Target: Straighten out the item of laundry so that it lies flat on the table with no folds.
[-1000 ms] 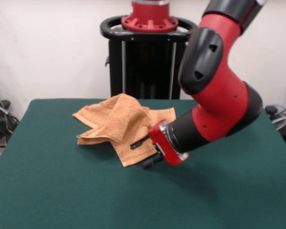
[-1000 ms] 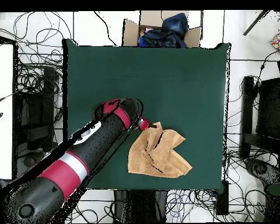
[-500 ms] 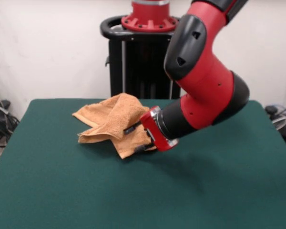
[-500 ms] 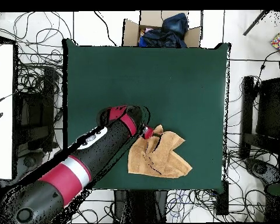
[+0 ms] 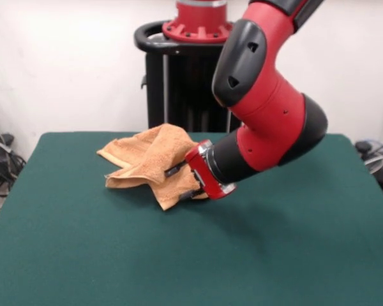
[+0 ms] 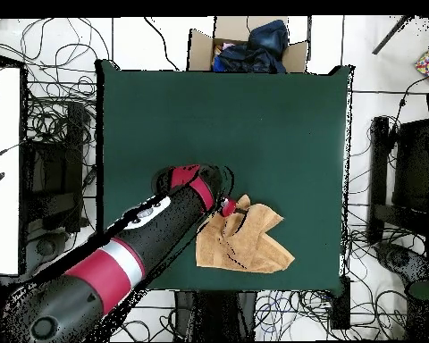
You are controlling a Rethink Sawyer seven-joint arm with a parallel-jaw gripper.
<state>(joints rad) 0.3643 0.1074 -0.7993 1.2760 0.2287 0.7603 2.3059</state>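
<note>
Front view: the towel (image 5: 154,164) is an orange-tan terry cloth with a looped, nubbly surface, lying crumpled on the dark green, felt-like table (image 5: 115,255). It is folded over itself in several layers, with a raised hump at its middle and flat flaps spreading out to either side. One pointed corner of it juts toward the camera-side edge of the table. A hemmed border shows along the flap nearest the picture's left.

The gripper (image 5: 182,182) comes in at a slant to the tabletop, its two thin black fingers (image 5: 174,171) spread apart, one lying over the cloth and one below, at the pointed corner's edge. The jaws stand parted around that edge of the towel rather than closed tight on it. Behind them sits a red round wrist collar with a silver ring, and then the glossy red and black arm.

In the overhead view the towel (image 6: 245,239) sits near the table's (image 6: 281,125) robot-side edge, a little toward the picture's right of that edge's middle. Its outline is an uneven, roughly triangular patch, with its long axis running slantwise from the gripper (image 6: 229,211) toward the robot-side corner at the picture's right. Dark crease lines cross it. The arm covers the table's robot-side corner at the picture's left.
</note>
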